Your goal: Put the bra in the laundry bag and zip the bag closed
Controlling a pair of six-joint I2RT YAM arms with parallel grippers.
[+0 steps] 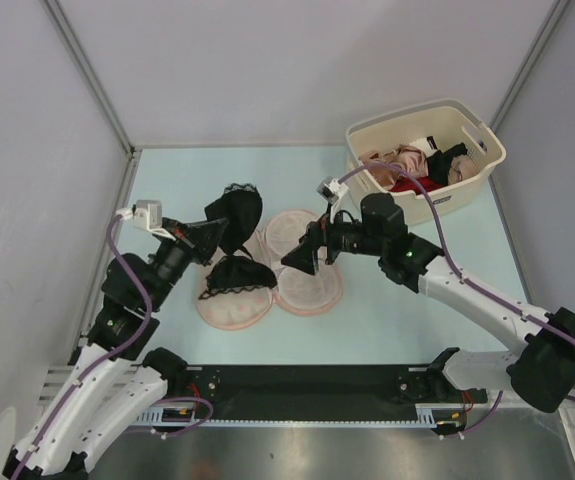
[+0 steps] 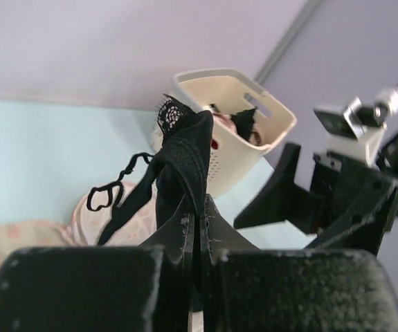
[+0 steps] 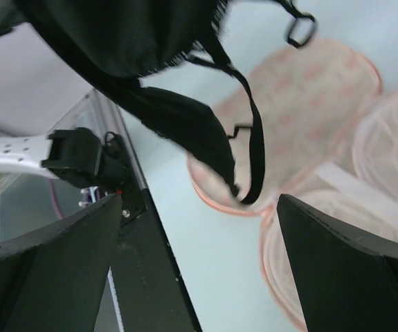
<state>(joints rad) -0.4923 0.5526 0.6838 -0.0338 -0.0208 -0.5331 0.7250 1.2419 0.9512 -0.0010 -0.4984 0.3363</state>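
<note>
The black lacy bra (image 1: 233, 214) hangs from my left gripper (image 1: 205, 237), which is shut on its fabric, and one cup droops above the laundry bag (image 1: 312, 290). The bag lies open and flat on the table, peach with a pale pink inside. In the left wrist view the fingers (image 2: 178, 238) pinch the bra (image 2: 185, 149) above the bag (image 2: 88, 214). My right gripper (image 1: 303, 258) is open just right of the bra, over the bag. In its own view, the bra (image 3: 150, 104) dangles in front of the gripper (image 3: 199, 270) over the bag (image 3: 309, 90), and nothing sits between the jaws.
A cream plastic basket (image 1: 437, 200) with pink, red and black garments stands at the back right; it also shows as the basket (image 2: 240, 149) behind the bra. A black rail (image 1: 307, 385) runs along the near table edge between the arm bases.
</note>
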